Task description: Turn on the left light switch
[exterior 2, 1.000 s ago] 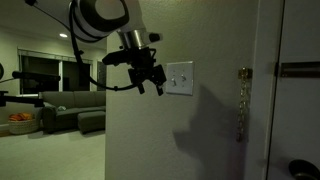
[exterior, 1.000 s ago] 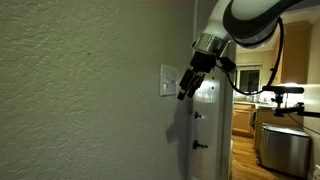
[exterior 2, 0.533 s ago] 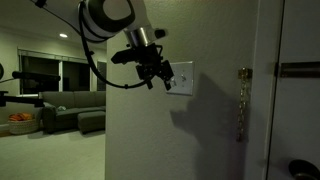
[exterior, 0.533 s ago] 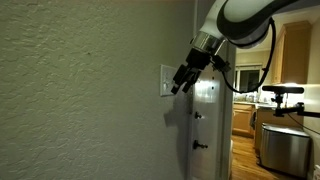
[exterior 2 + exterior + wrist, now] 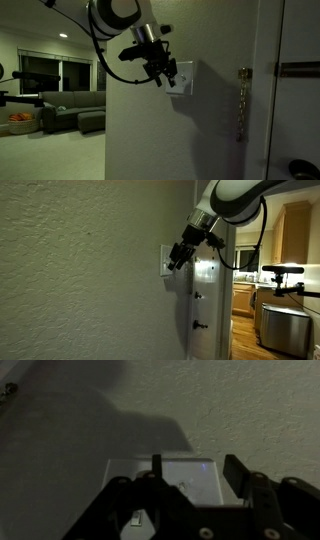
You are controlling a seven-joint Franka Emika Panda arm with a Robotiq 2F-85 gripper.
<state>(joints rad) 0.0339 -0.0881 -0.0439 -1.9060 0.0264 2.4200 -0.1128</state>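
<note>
Reaching arm: a white robot arm [image 5: 235, 192] comes in from above, and its dark hand [image 5: 176, 257] is right up against the switch plate [image 5: 164, 251] in an exterior view.
Hand: the fingers are spread apart and hold nothing. In the wrist view the hand [image 5: 195, 470] straddles the plate.
Switch plate: pale, set on a textured wall [image 5: 80, 280], partly hidden behind the hand.
Contact: too dark to tell whether a fingertip touches the left toggle.
</note>
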